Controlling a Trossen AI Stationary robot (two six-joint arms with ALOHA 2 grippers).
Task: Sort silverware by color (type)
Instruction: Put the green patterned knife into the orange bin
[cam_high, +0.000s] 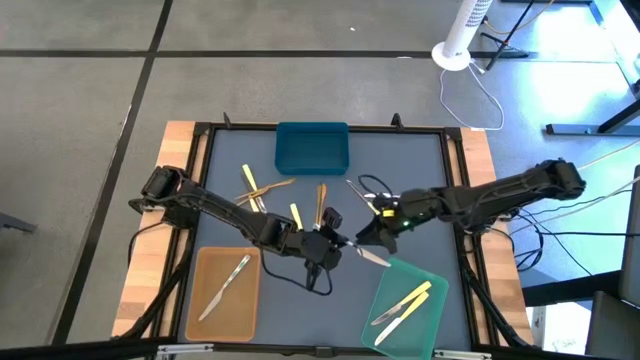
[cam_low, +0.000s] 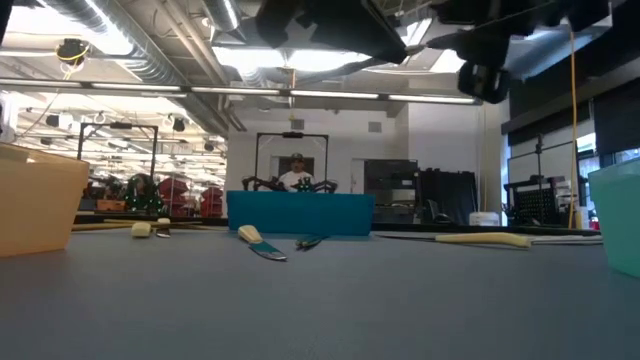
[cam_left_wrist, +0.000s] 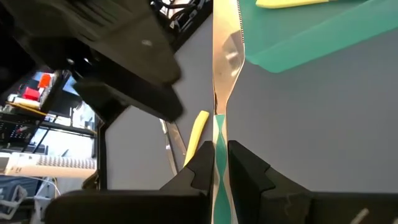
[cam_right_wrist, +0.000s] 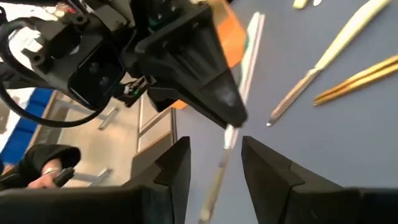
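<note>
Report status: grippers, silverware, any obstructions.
Left gripper shut on silvery knife. Right gripper part open near the knife. Both above grey mat beside green tray.

You have the blue rectangular tray (cam_high: 312, 147) at the table's (cam_high: 420, 180) far edge, tan tray (cam_high: 226, 291) and green tray (cam_high: 409, 303) along its near edge.

Mat centre is crowded by both arms; left gripper (cam_high: 335, 243) and right gripper (cam_high: 368, 237) are close together, with a silver knife (cam_high: 371, 256) held in the left one; loose utensils (cam_high: 262, 192) are scattered on the mat left of centre; blue tray (cam_high: 312, 148) blocks far edge; tan tray (cam_high: 226, 293) near left; green tray (cam_high: 408, 301) near right; open mat is left between the near trays.
</note>
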